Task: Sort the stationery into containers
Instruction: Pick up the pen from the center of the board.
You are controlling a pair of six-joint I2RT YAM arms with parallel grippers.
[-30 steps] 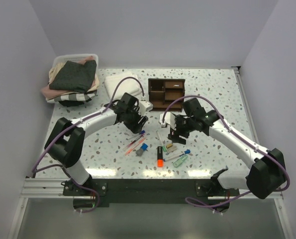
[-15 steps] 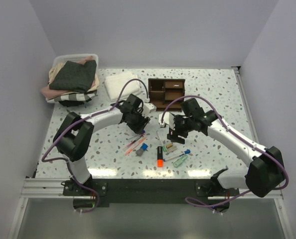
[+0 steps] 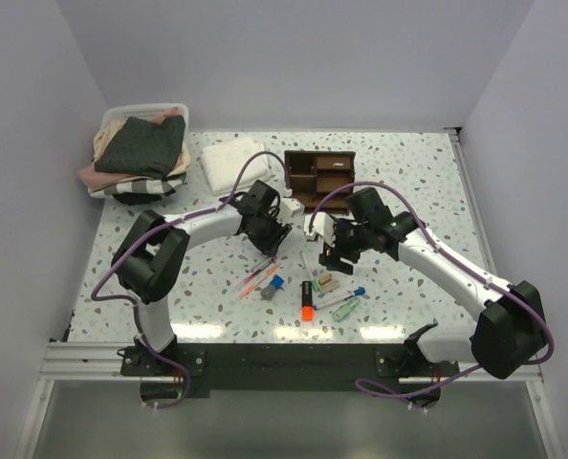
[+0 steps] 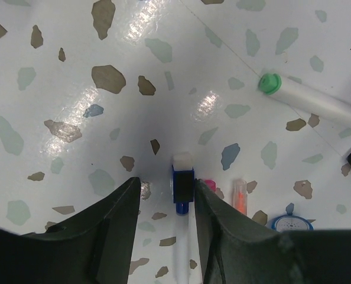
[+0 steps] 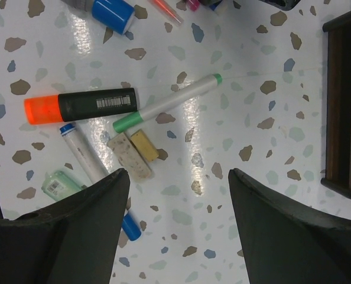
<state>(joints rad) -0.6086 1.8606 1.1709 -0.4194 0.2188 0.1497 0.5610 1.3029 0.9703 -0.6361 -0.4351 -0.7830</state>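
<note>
On the speckled bench (image 3: 408, 172), just on the near side of the organiser (image 3: 319, 178), the left gripper (image 4: 166, 204) hangs low. Its jaws are apart, straddling the blue-and-white end of a pen (image 4: 182, 188); whether they touch it cannot be told. The right gripper (image 5: 176, 195) hovers with its jaws wide apart over a highlighter (image 5: 81, 106), a green-tipped white pen (image 5: 166, 110) and two tan bits (image 5: 134, 155). These lie loose on the bench, apart from the organiser.

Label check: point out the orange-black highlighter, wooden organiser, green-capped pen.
orange-black highlighter (image 5: 81, 105), right wrist view, black barrel.
wooden organiser (image 3: 320, 156), top external view, back wall.
green-capped pen (image 5: 167, 101), right wrist view, mid-barrel.
</note>
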